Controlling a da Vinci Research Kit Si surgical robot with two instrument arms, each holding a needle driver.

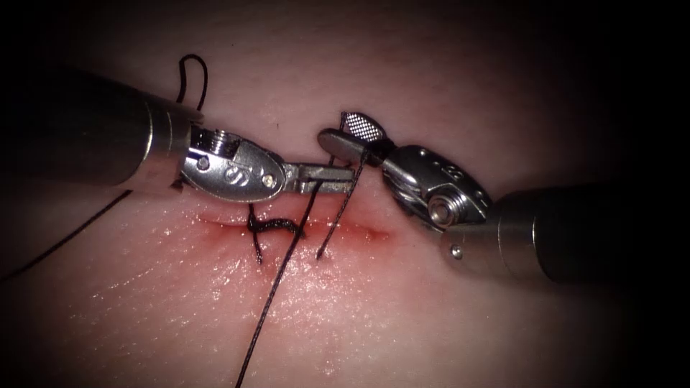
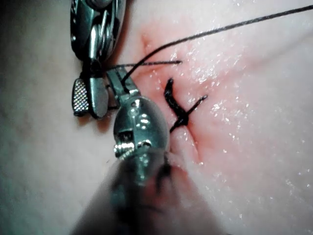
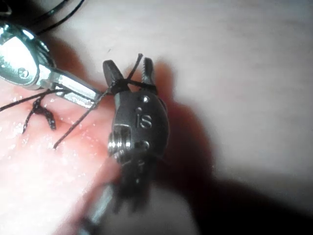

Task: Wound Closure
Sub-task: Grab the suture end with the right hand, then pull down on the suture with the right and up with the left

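A: Left tool [image 1: 327,178]?
B: Jaws pressed together, pinching the thread [image 1: 277,284] above the cut [image 1: 302,230].
A: Right tool [image 1: 356,133]?
B: Jaws spread, thread lying across between them, nothing pinched.
A: Tissue [image 1: 402,309]?
B: One knotted stitch [image 1: 273,226] crosses the cut's left part; red fluid [image 1: 215,231] along it.

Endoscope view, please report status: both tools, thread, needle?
Left tool shut on the thin black thread above the cut. Right tool open, thread strand between its jaws. Dark tied stitch across the reddened cut. Needle location unknown.
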